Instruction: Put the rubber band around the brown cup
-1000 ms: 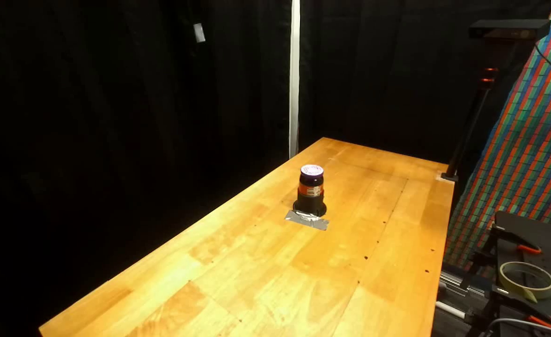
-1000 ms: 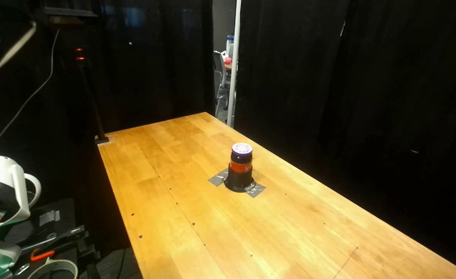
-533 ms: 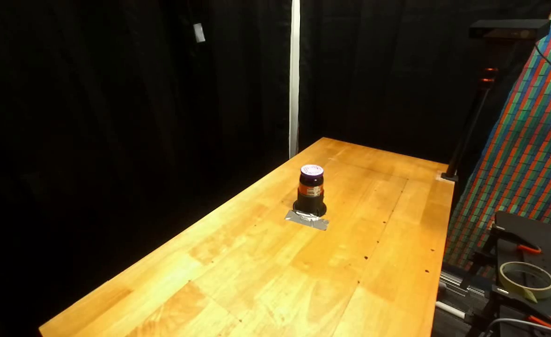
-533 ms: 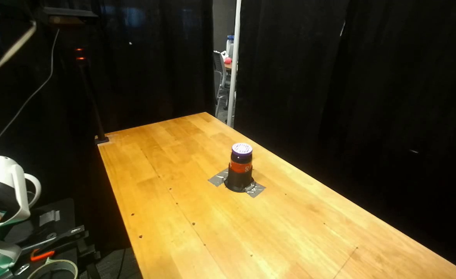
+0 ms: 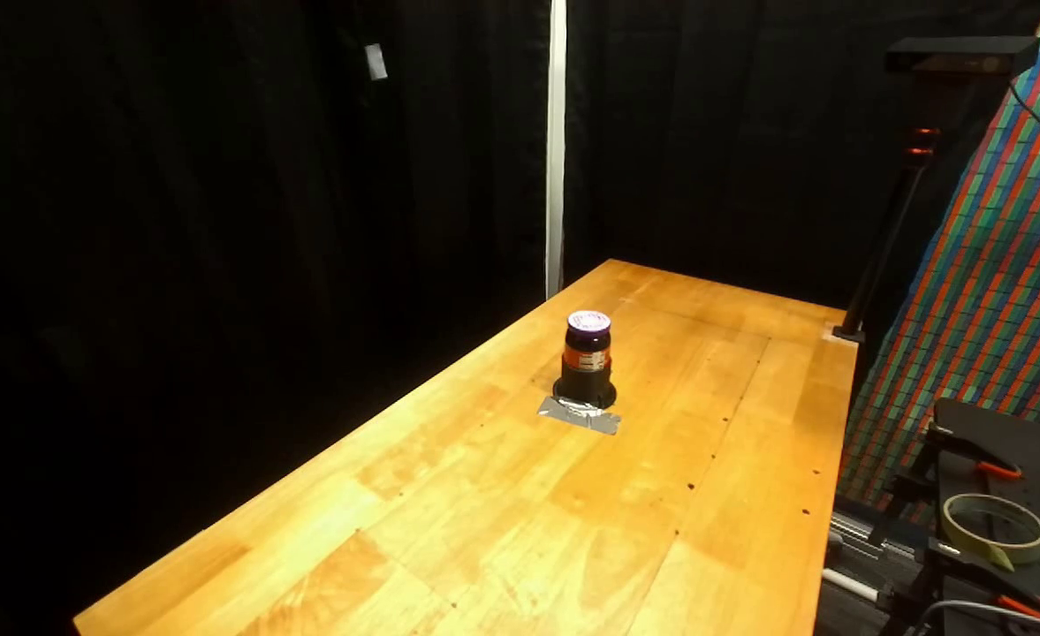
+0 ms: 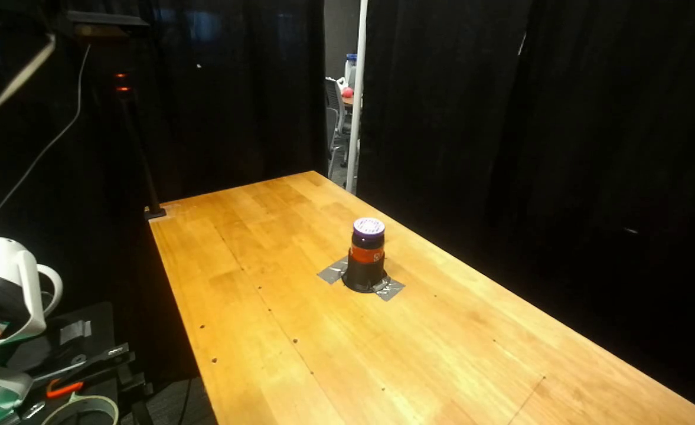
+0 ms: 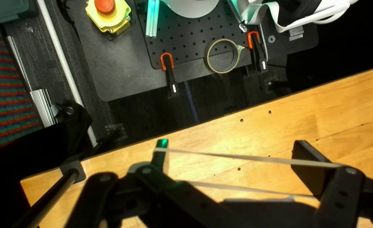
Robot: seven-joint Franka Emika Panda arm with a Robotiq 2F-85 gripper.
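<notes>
in an exterior view i see the cup (image 5: 588, 343) standing upright in a black holder (image 5: 585, 386), lid (image 5: 588, 321) on, out on the table (image 5: 502, 495). tape (image 5: 578, 416) runs over the holder's foot, i'd guess so that a tug on the cup won't drag or tip it. no band shows around it.

in an exterior view again, the cup (image 6: 368, 243) and holder (image 6: 364, 276) have tape (image 6: 391, 289) on two sides, so the anchoring looks deliberate. what looks like the band (image 6: 13, 84) slants across the top left, close up and well apart from the cup. i can't make out what holds it there.

in the wrist view the gripper (image 7: 234, 163) has its fingers (image 7: 310, 177) spread wide, with the band (image 7: 249, 157) looped round both, two strands taut between. the spread does the holding, i'd say: it stretches the loop so it can pass over the lid. next calls for carrying it above the cup and lowering it level; ease the fingers in too soon and the band may drop off.
</notes>
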